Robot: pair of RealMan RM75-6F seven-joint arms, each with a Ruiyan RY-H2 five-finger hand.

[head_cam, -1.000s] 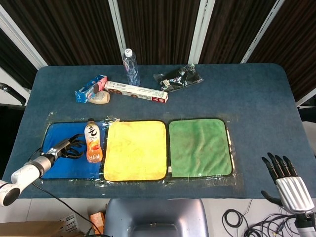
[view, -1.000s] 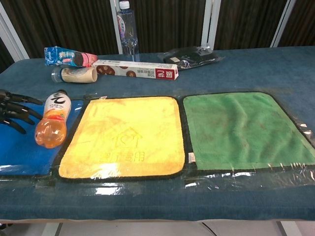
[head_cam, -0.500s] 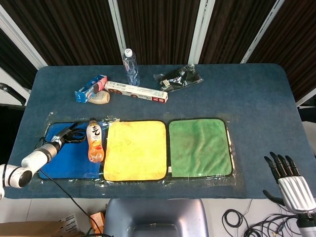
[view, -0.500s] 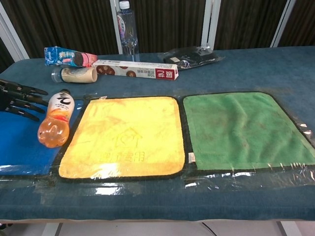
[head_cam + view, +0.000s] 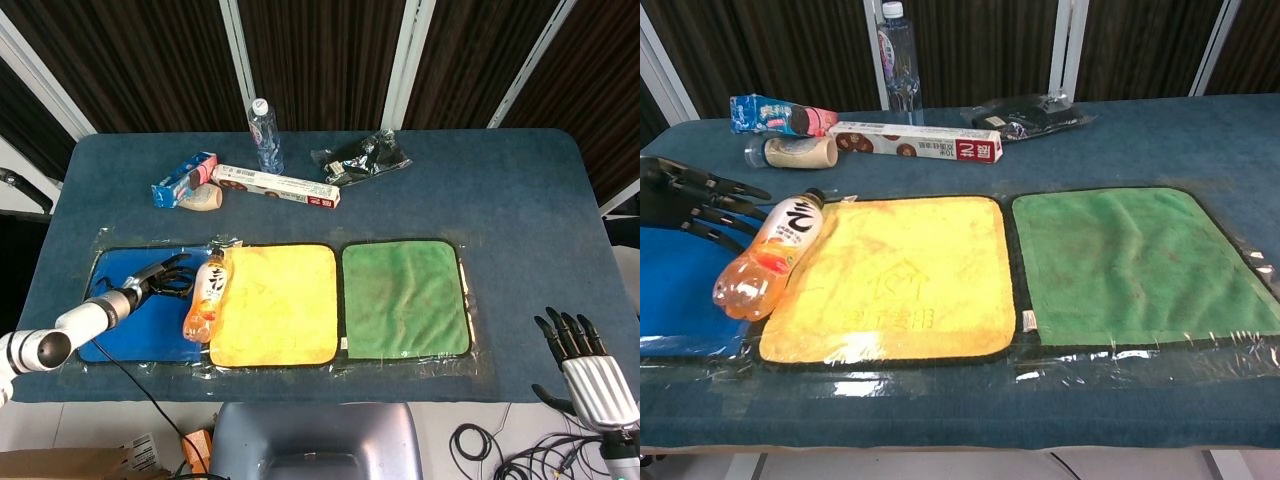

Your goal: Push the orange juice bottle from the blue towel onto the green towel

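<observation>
Right hand (image 5: 583,358): near right corner, off the tabletop edge, fingers spread upward, holding nothing.
Left hand (image 5: 688,203): over the blue towel (image 5: 135,315), fingers extended and apart toward the bottle; fingertips just beside or touching its upper half, nothing grasped.
Orange juice bottle (image 5: 768,257): lying on its side, tilted, cap toward the far side; it straddles the seam, base on the blue towel's right edge, upper part over the yellow towel (image 5: 275,303).
Green towel (image 5: 405,298): right of the yellow towel, well apart from the bottle.
Tabletop (image 5: 520,200): dark blue.
Far side: long red-and-white box (image 5: 276,186), blue packet (image 5: 183,178), beige tube (image 5: 792,152), black bag (image 5: 361,157), upright water bottle (image 5: 265,136).
</observation>
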